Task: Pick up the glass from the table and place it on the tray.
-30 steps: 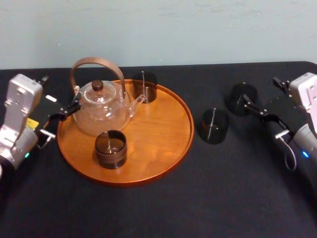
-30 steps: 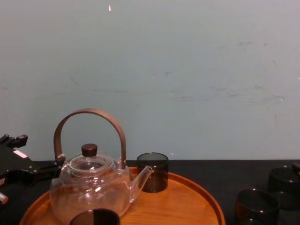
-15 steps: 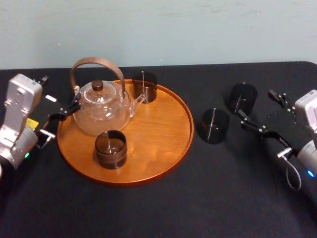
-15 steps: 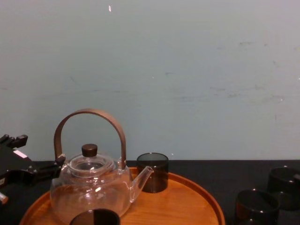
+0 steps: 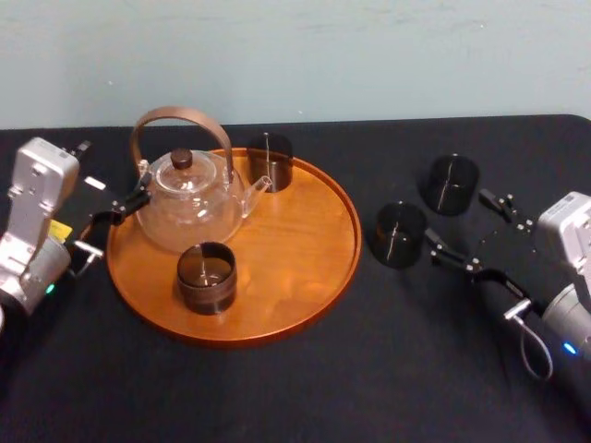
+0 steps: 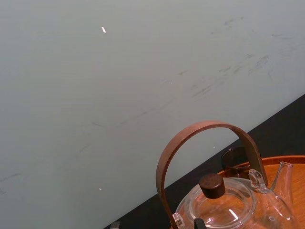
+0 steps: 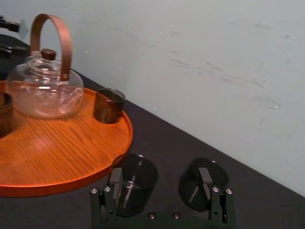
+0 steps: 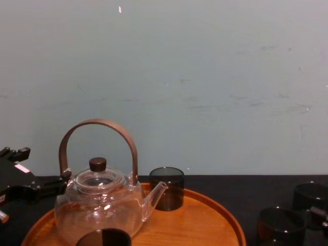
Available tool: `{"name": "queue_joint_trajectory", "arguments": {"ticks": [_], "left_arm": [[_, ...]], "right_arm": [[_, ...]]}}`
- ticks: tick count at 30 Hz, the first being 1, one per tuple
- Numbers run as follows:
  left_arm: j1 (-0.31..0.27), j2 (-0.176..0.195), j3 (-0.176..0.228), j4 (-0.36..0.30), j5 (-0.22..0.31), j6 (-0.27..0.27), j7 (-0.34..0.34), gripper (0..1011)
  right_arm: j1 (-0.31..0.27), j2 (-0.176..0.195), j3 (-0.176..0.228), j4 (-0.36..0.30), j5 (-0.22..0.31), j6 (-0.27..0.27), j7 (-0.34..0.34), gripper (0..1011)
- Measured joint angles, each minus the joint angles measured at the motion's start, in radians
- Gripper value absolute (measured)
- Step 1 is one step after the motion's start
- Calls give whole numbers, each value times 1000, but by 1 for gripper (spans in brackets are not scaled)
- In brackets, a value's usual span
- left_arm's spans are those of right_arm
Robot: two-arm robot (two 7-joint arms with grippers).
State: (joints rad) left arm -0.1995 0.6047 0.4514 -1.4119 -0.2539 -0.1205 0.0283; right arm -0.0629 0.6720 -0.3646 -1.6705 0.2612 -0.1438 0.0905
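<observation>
At 3 o'clock of the large round orange-brown wooden tray [image 5: 300,254], two smoky dark glass tumblers are stood upright on the matte black table [image 5: 369,369], off the tray: the nearer tumbler [image 5: 400,233] and, at its 1-2 o'clock, the farther tumbler [image 5: 451,183]. The R gripper [image 5: 466,224] is seen low at 3 o'clock of the nearer tumbler, fingers spread wide w/ nothing gripped, one fingertip just beside that tumbler. The L gripper [image 5: 111,173] is parked at 9 o'clock of the tray, fingers apart, next to the clear glass teapot w/ curved brown handle [image 5: 189,203].
</observation>
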Motion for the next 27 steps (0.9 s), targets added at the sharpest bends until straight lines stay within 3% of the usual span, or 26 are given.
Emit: {"name": "queue_joint_trajectory", "arguments": {"ticks": [27], "left_arm": [[0, 0, 0, 0, 0, 0, 0, 1009]], "right_arm": [[63, -121, -23, 155, -6, 21, 126, 1002]]}}
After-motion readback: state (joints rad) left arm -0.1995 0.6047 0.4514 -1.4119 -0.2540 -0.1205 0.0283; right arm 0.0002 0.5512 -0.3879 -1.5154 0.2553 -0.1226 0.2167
